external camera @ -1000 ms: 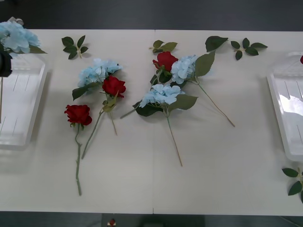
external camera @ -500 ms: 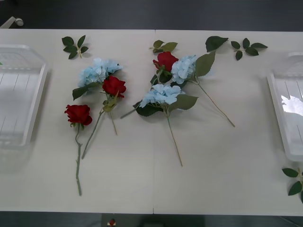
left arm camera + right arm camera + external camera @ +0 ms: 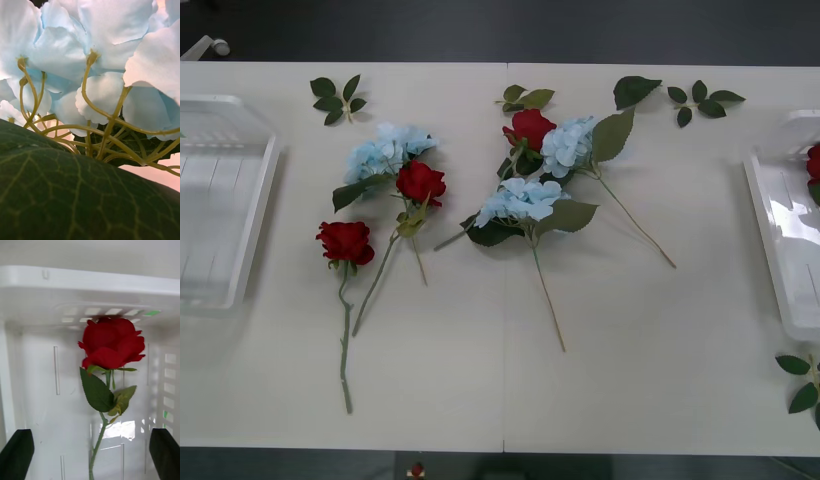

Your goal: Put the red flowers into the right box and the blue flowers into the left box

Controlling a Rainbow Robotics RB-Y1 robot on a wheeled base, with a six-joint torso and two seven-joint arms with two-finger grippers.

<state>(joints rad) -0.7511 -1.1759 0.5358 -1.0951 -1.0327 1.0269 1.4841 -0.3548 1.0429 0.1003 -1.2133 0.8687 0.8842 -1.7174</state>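
My right gripper (image 3: pixel 90 452) fingers apart, red rose (image 3: pixel 111 342) lying ahead inside right box (image 3: pixel 33 281); lift straight out, clear of rim. Left gripper's grip: cannot tell, blue flower (image 3: pixel 93 48) pressed close.

Red flowers (image 3: pixel 421 182): deep red blooms, green stems. Blue flowers (image 3: pixel 521 198): pale blue petals, dark green leaves, yellow-green stalklets. Left box (image 3: pixel 220 275): white, slotted bottom. Right box (image 3: pixel 770 215): white, slotted, red rose (image 3: pixel 111 342) inside. Counter (image 3: pixel 480 380): cream. Loose leaf sprigs (image 3: pixel 338 98): dark green. Right gripper's fingers (image 3: pixel 17 452): black.
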